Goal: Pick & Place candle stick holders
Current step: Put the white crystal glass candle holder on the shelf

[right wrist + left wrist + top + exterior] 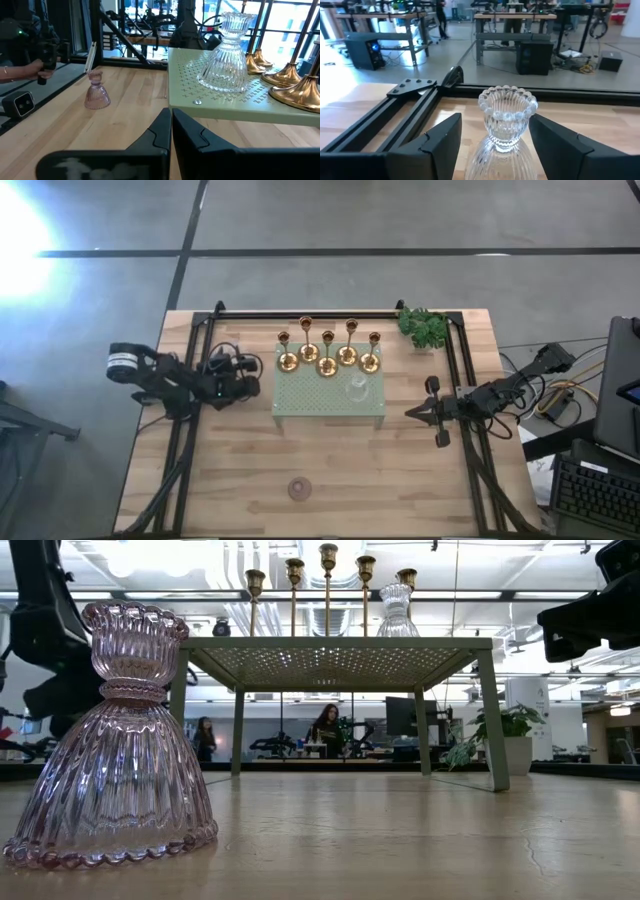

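Glassware is being handled on the left: the left gripper (495, 150) is sitting left of the tray (300, 406), its fingers (440, 145) spread around a clear glass holder (506, 125) and flanking its neck; whether the pads are pressing the glass cannot be told. The right gripper (171, 131) is waiting right of the tray with fingers clenched on nothing. Five brass holders (327, 360) are standing along the tray's far edge, a second clear holder (357, 389) near its right side. The pink holder (112, 740) is resting on the bare table at the near edge.

Judged from appearance, the glass pieces are rigid, slick and breakable, with ribs giving only slight purchase; the narrow waist under the flared cup is looking like the soundest hold. The brass ones are likely top-heavy on thin stems.

From above, the glass between the left fingers is lost against the dark arm, and its base is cut off in the wrist view.
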{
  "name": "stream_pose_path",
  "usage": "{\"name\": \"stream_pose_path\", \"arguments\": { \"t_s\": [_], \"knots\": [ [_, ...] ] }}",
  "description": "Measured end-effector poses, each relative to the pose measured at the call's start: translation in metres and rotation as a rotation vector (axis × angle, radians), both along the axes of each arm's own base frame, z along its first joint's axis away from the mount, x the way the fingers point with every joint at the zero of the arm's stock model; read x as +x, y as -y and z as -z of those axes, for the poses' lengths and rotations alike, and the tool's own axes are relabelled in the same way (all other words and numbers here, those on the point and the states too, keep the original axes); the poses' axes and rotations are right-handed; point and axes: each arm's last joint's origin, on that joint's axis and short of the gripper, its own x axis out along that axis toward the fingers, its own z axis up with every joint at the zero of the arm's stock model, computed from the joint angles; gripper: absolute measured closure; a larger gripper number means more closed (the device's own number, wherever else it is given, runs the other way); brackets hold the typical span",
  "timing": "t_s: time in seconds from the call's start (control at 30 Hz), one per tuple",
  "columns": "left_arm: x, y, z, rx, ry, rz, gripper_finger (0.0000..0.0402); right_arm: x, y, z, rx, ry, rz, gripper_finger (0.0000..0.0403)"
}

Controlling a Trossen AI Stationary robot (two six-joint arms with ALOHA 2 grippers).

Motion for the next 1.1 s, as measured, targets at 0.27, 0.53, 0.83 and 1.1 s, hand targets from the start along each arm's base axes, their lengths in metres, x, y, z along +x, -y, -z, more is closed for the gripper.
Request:
{"name": "stream_pose_path", "arguments": {
  "t_s": [0.27,0.53,0.83,1.1],
  "knots": [
    [-0.001,-0.014,-0.002,-0.018,0.003,-0.068,0.0185,0.0,0.0,0.0,0.0,0.0,0.0,0.0394],
    [-0.002,-0.019,0.002,-0.026,-0.006,-0.091,0.0309,0.0,0.0,0.0,0.0,0.0,0.001,0.0394],
    [-0.002,-0.018,0.005,-0.064,-0.011,-0.065,0.039,0.0,0.0,0.0,0.0,0.0,0.0,0.0394],
    [0.004,-0.017,0.01,-0.296,0.058,0.107,0.0395,0.0,0.0,0.0,0.0,0.0,0.0,0.0394]
  ]
}}
